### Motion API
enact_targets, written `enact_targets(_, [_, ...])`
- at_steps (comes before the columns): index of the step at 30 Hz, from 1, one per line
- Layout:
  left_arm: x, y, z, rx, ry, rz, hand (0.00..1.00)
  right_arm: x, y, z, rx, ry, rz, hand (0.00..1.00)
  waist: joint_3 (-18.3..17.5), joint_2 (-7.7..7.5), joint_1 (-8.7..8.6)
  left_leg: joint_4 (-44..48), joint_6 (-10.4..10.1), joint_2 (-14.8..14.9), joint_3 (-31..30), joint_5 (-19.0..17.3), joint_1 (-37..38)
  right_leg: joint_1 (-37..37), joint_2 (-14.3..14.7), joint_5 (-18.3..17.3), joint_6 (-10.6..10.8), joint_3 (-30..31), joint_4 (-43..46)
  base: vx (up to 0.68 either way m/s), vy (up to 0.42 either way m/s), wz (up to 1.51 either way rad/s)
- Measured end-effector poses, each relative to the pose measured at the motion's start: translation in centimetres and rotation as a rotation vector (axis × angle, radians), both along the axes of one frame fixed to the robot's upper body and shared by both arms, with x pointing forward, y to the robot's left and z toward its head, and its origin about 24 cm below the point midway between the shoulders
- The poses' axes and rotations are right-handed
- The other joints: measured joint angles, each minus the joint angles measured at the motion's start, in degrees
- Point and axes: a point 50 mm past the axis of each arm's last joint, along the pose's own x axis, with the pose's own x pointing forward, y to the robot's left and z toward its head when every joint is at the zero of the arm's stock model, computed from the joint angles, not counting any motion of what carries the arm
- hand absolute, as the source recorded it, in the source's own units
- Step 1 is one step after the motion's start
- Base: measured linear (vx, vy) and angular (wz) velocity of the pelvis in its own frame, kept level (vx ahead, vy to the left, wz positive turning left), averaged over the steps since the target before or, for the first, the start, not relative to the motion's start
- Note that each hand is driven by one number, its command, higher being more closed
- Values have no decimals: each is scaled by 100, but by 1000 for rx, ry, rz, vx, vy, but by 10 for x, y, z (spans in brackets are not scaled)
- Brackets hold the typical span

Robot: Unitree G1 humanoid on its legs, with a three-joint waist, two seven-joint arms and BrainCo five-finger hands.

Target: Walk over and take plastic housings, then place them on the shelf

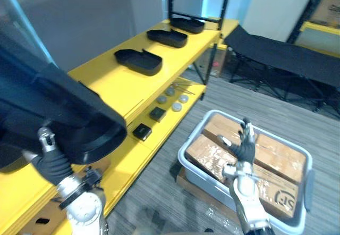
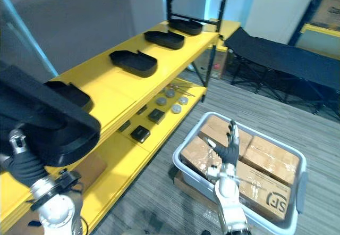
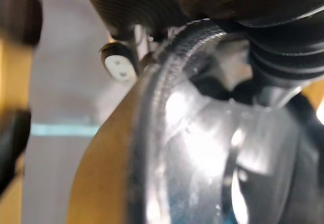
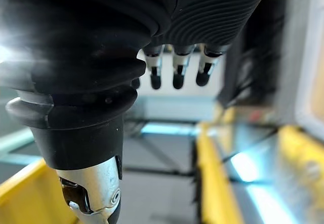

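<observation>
The left hand holds a large black plastic housing up in the air. One silver finger rises against the housing's outer wall, and in the left wrist view a pale fingertip sits just outside the glossy curved rim, so the hand pinches the housing's edge. The rest of its fingers are hidden behind the part.

Beyond those fingers runs the top board of a yellow metal shelf. At least four more black plastic housings lie on it in a row, well apart: the nearest, the middle ones and the farthest. On the lower board, small black square blocks and grey round discs lie loose.

The right hand stands upright with its fingers straight, slightly spread and holding nothing. Behind and below those fingertips a grey plastic crate rests on a piece of brown cardboard on the grey carpet, packed with brown cardboard boxes. Well past the fingers stands a black folding cot.
</observation>
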Motion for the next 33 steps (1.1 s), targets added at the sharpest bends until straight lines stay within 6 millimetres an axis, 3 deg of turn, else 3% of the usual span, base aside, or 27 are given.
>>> enact_targets(2, [2,0,1,11,-1,-24,100,0,-4,7,20,-32,-16,0,24,-36,-29,-74,55,-50,-323,34,-119,-27,-31,-241,107,151,250,7,56,85])
enact_targets(5, [5,0,5,65,5,-90,100,-11,-20,7,23,-31,-63,0,60,-236,-235,-189,10,-200,-967,178,-158,-12,-71,-979,152,737,868,98,54,109])
enact_targets(8, [5,-1,3,44,13,-121,100,-23,-35,-2,10,12,-103,0,101,-219,-269,-199,-150,-172,-1306,300,-221,75,-61,-1260,78,251,1200,77,-95,94])
enact_targets(9, [7,-4,3,46,12,-144,100,-32,-44,-9,12,45,-143,0,115,-140,-372,-216,-4,-107,-1156,307,-386,116,-109,-1276,67,-65,1200,38,-11,140])
enact_targets(12, [21,-19,0,46,-11,-297,100,-58,-73,-19,4,98,-277,0,317,132,-717,-50,265,563,905,529,-694,478,-229,-1279,57,-930,1296,27,36,158])
enact_targets(13, [24,-24,0,41,-11,-326,100,-61,-78,-19,-1,98,-297,0,332,217,-756,-2,283,661,1223,708,-701,543,-257,-1284,58,-1019,1339,55,113,126])
enact_targets(14, [29,-33,-2,31,-15,-382,100,-63,-84,-16,-10,85,-318,0,365,322,-768,-5,37,632,1453,940,-652,583,-347,-1310,79,-1004,1467,48,153,60])
enact_targets(17, [32,-36,1,30,-31,-394,100,-51,-66,-11,14,47,-237,0,518,268,-710,127,121,470,1529,836,-706,452,-580,-1315,78,-821,1580,-5,147,4])
enact_targets(19, [32,-34,-1,22,-21,-372,100,-45,-52,-7,44,9,-194,0,649,181,-639,669,120,533,1600,516,-938,392,-586,-1375,108,-673,1597,-53,129,-28])
enact_targets(20, [33,-33,-3,18,-10,-363,100,-45,-48,-5,53,-12,-183,0,740,143,-602,1083,125,580,1599,276,-1084,416,-596,-1532,127,-632,1621,-56,104,-20])
enact_targets(22, [34,-31,-11,13,34,-358,100,-46,-43,-3,61,-30,-166,0,910,139,-619,2049,164,664,1518,-304,-1367,474,-710,-1976,405,-604,1923,-77,173,0])
enact_targets(23, [33,-31,-13,16,41,-359,100,-46,-43,-4,67,-26,-170,0,925,116,-603,2124,181,625,1512,-390,-1365,498,-759,-2037,413,-607,1985,-31,205,17])
enact_targets(25, [34,-31,-11,28,40,-369,100,-47,-40,-6,87,-23,-188,0,948,-46,-563,2202,268,416,1529,-508,-1337,563,-954,-2238,190,-606,2030,63,157,21])
enact_targets(26, [34,-32,-10,38,38,-379,100,-48,-40,-8,96,-18,-194,0,945,-114,-573,2305,461,314,1622,-621,-1269,638,-1067,-2291,-15,-606,2041,173,197,24])
enact_targets(27, [35,-32,-10,50,35,-394,100,-51,-42,-10,81,-4,-196,0,956,3,-590,2318,462,242,1672,-815,-1145,408,-1199,-2071,-341,-342,2957,221,273,46])
enact_targets(28, [36,-33,-8,74,35,-400,100,-54,-39,-15,83,16,-192,0,941,3,-609,2124,470,96,1559,-837,-984,-100,-1387,-1569,-518,56,3960,198,208,42])
enact_targets(29, [36,-33,-6,97,35,-399,100,-53,-38,-16,79,20,-191,0,949,-23,-627,1952,510,62,1549,-794,-851,-326,-1429,-1262,-536,256,4307,219,173,39])
enact_targets(30, [37,-33,-1,132,24,-397,100,-53,-35,-15,68,15,-179,0,928,-23,-620,1658,623,48,1477,-702,-683,-631,-1338,-1137,-454,510,4775,266,83,28])
enact_targets(31, [41,-33,5,152,-1,-400,100,-51,-33,-11,63,-13,-167,0,919,-25,-627,1376,638,54,1385,-586,-529,-818,-1058,-1570,-360,638,4876,272,61,37])
enact_targets(33, [45,-32,12,163,-40,-389,100,-50,-35,-4,43,-57,-163,0,908,-26,-702,981,597,53,1204,-426,-311,-960,-597,-1943,-353,611,4523,274,14,51])
